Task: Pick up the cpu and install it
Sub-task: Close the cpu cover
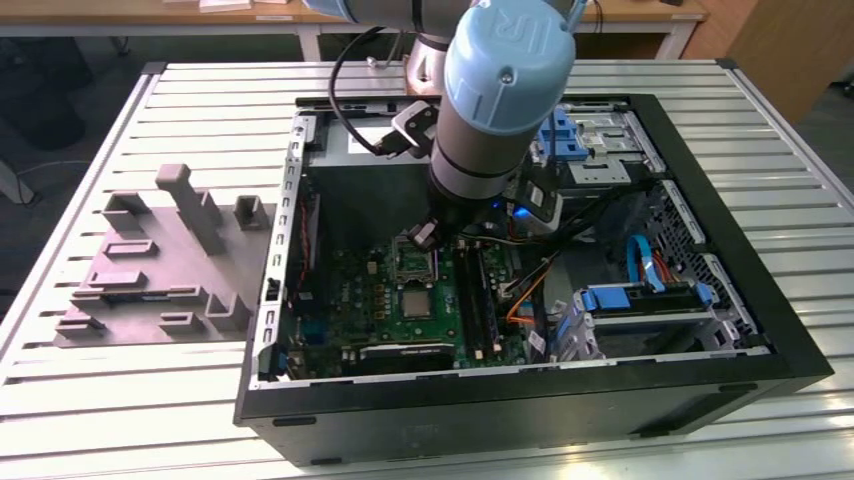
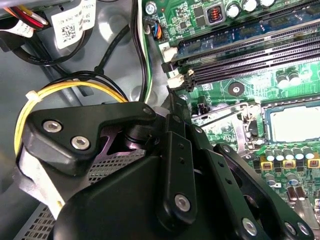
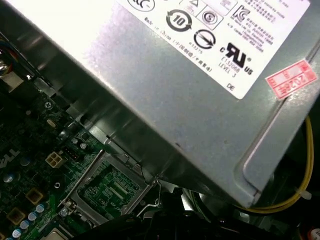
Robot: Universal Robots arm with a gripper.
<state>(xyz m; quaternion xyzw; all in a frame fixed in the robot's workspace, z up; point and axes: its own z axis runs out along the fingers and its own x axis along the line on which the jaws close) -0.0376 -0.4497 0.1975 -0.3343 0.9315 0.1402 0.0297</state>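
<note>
The cpu (image 1: 418, 303) is a small pale square lying flat in its socket on the green motherboard (image 1: 360, 290) inside the open computer case. In the second wrist view the cpu (image 2: 295, 122) sits inside the socket's rim, and a corner of the cpu (image 3: 50, 235) shows in the first wrist view. The silver socket frame (image 1: 414, 262) is hinged up just beyond the chip, seen as an empty metal frame (image 3: 107, 187) in the first wrist view. My gripper (image 1: 430, 236) hangs over that frame, a short way from the cpu. Its black linkage (image 2: 175, 190) hides the tips.
A grey moulded tray (image 1: 147, 270) with upright posts lies on the slatted table at the exterior view's left. The power supply (image 3: 200, 100) looms close beside the socket. Memory slots (image 2: 250, 55), cables (image 1: 527, 290) and blue drive cages (image 1: 641, 300) crowd the case's right side.
</note>
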